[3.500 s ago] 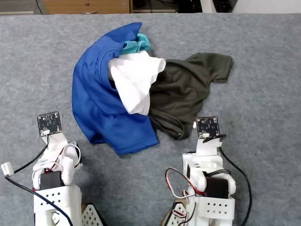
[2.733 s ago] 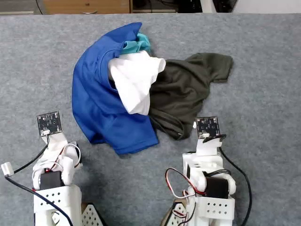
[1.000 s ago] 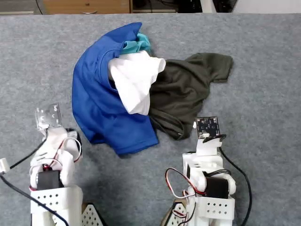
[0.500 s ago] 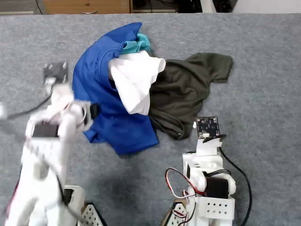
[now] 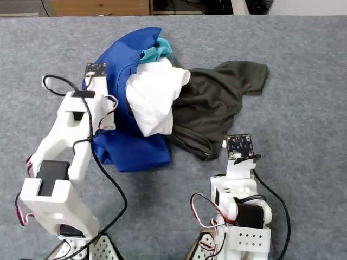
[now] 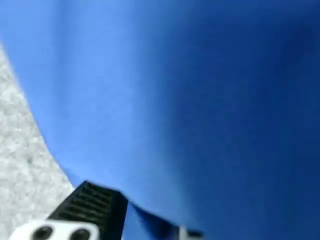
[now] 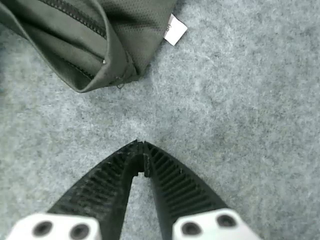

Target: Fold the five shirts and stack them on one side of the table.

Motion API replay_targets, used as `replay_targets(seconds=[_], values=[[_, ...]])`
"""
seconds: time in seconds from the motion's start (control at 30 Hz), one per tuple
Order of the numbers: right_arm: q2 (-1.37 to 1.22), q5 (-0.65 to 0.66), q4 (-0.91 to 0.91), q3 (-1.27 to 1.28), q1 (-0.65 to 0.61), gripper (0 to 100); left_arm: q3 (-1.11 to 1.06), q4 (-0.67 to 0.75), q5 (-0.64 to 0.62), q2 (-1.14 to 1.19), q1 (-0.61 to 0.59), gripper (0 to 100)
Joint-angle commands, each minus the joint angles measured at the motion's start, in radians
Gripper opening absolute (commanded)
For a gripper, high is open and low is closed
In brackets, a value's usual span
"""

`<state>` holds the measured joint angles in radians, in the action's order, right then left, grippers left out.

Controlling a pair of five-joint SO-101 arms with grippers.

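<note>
Shirts: one jumbled heap in the middle of the desk (image 5: 303, 162), reaching toward the far edge, none folded, nothing stacked.

Nearest, by the near edge: right tool (image 7: 144, 159), closed on nothing, parked over bare desk just short of the dark olive shirt's hem.

Left arm (image 5: 70, 130) is stretched out from the near-left corner over the blue shirt (image 5: 130, 149). Left tool (image 6: 100, 205) is down against blue cloth at its edge. It is nearly closed. Cannot tell if it is still closing.

Blue shirt is the left part of the heap, its near edge bunched. White shirt (image 5: 154, 100) lies on top of it in the middle and overlaps the dark olive shirt (image 5: 214, 105) on the right. Teal shirt (image 5: 160, 51) pokes out at the far end, tucked into the blue one. Four colours counted; a fifth can't be made out.

Step in hand, likely: pull the blue shirt free of the heap.
- Pinch one layer only, at the hem or shoulder.
- Drag low and slow toward the left edge so the white and teal don't ride along.
- Right tool could pin the heap.
- Lay it flat before any fold.

Labels: small white tag (image 7: 175, 29) at the dark shirt's hem, no writing readable. No brand or print seen on any shirt.
</note>
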<state>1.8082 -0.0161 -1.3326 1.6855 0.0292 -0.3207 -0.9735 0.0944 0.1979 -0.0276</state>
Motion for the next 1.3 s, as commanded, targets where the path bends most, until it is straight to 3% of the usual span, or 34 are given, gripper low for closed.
replay_targets(seconds=[0.0, 0.37, 0.77, 0.87, 1.0, 1.1, 1.27], values=[[0.107, 0.006, 0.011, 0.002, -0.015, 0.4, 0.075, -0.095, -0.011, -0.038, -0.006, 2], [0.107, 0.006, 0.011, 0.002, -0.015, 0.4, 0.328, -0.402, -0.006, -0.490, -0.015, 2], [0.107, 0.006, 0.011, 0.002, -0.015, 0.4, 0.655, -0.445, -0.012, -0.791, -0.009, 2], [0.107, 0.006, 0.011, 0.002, -0.015, 0.4, 0.787, -0.434, -0.081, -0.800, 0.000, 2], [0.107, 0.006, 0.011, 0.002, -0.015, 0.4, 0.910, -0.407, -0.176, -0.759, 0.097, 2], [0.107, 0.006, 0.011, 0.002, -0.015, 0.4, 0.965, -0.404, -0.196, -0.697, 0.229, 2], [0.107, 0.006, 0.011, 0.002, -0.015, 0.4, 1.053, -0.282, -0.196, -0.538, 0.437, 2]])
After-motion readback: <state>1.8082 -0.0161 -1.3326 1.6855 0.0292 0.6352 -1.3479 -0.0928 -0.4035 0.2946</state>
